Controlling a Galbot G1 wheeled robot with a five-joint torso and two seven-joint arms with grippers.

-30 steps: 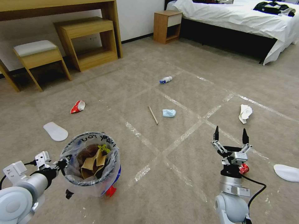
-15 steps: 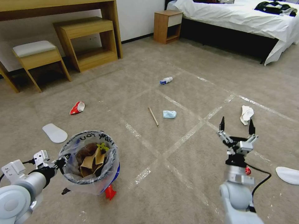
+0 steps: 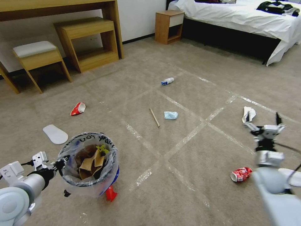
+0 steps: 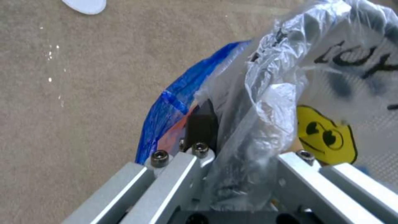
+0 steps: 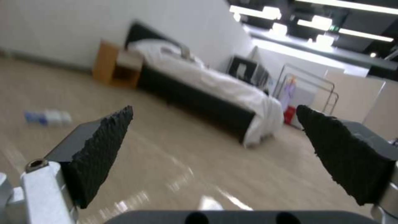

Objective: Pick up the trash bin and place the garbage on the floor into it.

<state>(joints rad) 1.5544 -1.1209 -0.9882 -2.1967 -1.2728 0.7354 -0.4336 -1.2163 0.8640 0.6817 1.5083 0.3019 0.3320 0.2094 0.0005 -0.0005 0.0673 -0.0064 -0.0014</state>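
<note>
A: Where is the bin (image 3: 91, 166)?
B: On the left, hanging from the left pincer (image 3: 61, 164), which pinches the bag-lined rim. In the left wrist view the pincer (image 4: 232, 146) is pressed onto the bin (image 4: 174, 109) wall and clear bag (image 4: 265, 93). Brown paper (image 3: 89, 164) sits inside.

A: And the right pincer (image 3: 262, 118)?
B: Spread wide, above the floor (image 3: 188, 163) on the right, just beside the tissue (image 3: 248, 113). The right wrist view shows its two pads (image 5: 104, 146) well apart with nothing between.

A: What litter lies on the floor?
B: A can (image 3: 240, 174) near the right arm, a mask (image 3: 171, 115) and stick (image 3: 154, 117) in the middle, a bottle (image 3: 167, 81) farther back, a wrapper (image 3: 78, 108) to the left.
</note>
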